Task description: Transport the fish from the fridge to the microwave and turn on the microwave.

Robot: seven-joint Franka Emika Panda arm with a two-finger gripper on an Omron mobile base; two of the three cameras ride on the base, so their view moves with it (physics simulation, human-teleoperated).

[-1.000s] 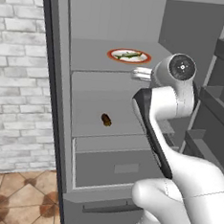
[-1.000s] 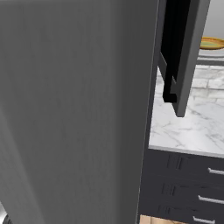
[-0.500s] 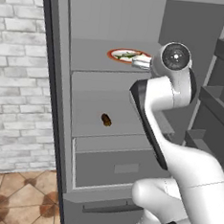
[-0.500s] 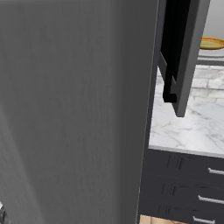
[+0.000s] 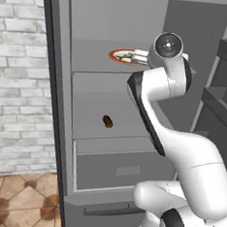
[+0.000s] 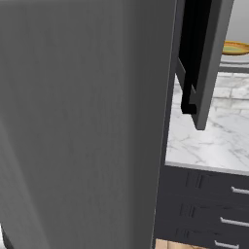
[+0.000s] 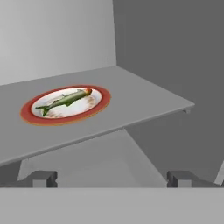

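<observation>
- I see the fish (image 7: 65, 99) lying flat on a white plate with an orange-red rim (image 7: 33, 116), on a fridge shelf (image 7: 144, 100) in the hand view.
- Its long axis runs slantwise across the plate there: one end points toward the lower left of that view, the other toward the upper right, where I make out a reddish spot at its tip. Which end is the head I cannot tell.
- My gripper (image 7: 113, 178) is spread wide and holds nothing; its two dark fingertips (image 7: 41, 178) sit low in the hand view, short of the shelf edge and apart from the plate.
- In the left base view the plate (image 5: 121, 55) is partly hidden behind my arm's wrist (image 5: 169, 47); the fish there is too small to make out clearly.
- That view also gives me the fridge (image 5: 57, 105) interior, with a small brown lump (image 5: 107, 121) on the shelf below and a drawer (image 5: 125, 170) beneath it.
- The right base view is mostly blocked by the fridge's grey side (image 6: 82, 121); beyond it I see a dark door edge (image 6: 197, 63), a marble counter (image 6: 209, 141) and dark drawers (image 6: 204, 204).
</observation>
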